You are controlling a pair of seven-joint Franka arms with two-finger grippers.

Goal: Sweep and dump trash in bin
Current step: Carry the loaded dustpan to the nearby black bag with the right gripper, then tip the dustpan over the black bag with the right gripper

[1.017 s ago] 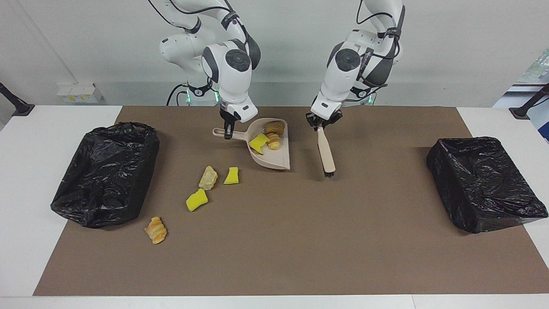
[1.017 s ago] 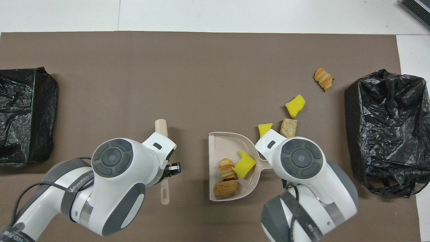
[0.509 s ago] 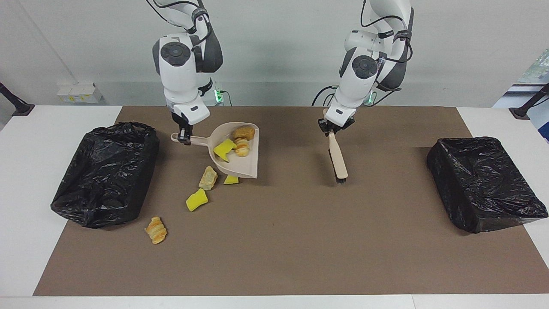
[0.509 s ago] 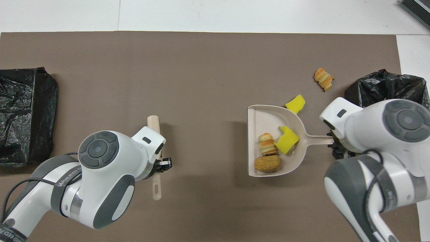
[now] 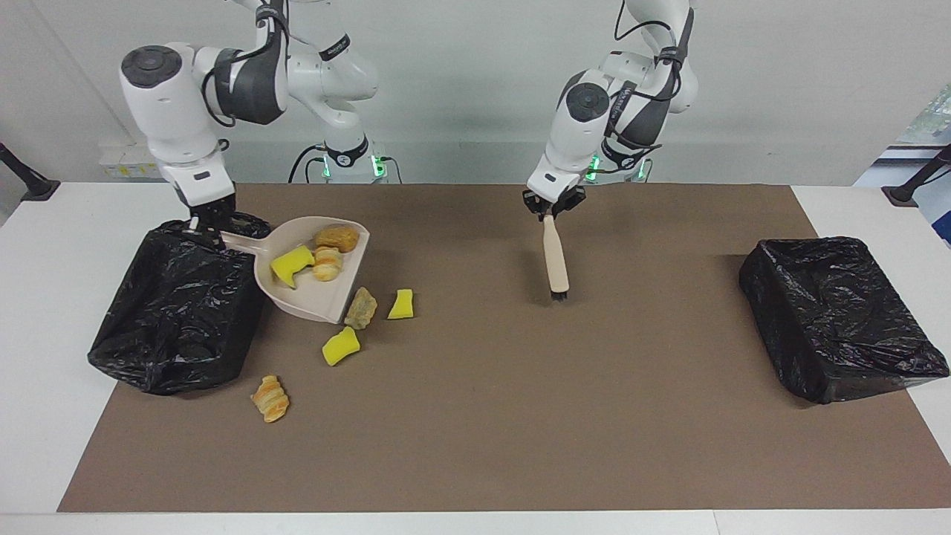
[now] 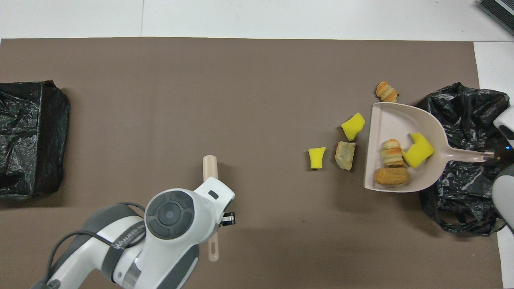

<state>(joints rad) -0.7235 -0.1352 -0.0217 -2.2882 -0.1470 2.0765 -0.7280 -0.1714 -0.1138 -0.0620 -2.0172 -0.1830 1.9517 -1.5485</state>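
Note:
My right gripper (image 5: 207, 231) is shut on the handle of the beige dustpan (image 5: 318, 299), holding it raised with the handle over the black bin (image 5: 178, 305) at the right arm's end. The dustpan (image 6: 387, 120) carries three bits of trash: a yellow sponge chunk (image 6: 418, 149), a striped pastry (image 6: 392, 152) and a brown piece (image 6: 391, 176). Loose trash lies on the mat: a tan piece (image 5: 360, 307), two yellow chunks (image 5: 401, 305) (image 5: 341, 346) and a croissant-like piece (image 5: 270, 398). My left gripper (image 5: 551, 212) is shut on the beige brush (image 5: 556, 256), bristles held above the mat.
A second black-lined bin (image 5: 832, 312) stands at the left arm's end of the table. A brown mat (image 5: 520, 416) covers most of the white table. In the overhead view the left arm's wrist (image 6: 176, 224) covers the middle of the brush (image 6: 210, 168).
The right arm carried the loaded dustpan toward the bin at its end of the table. The left arm and brush drifted back and forth slightly near the middle.

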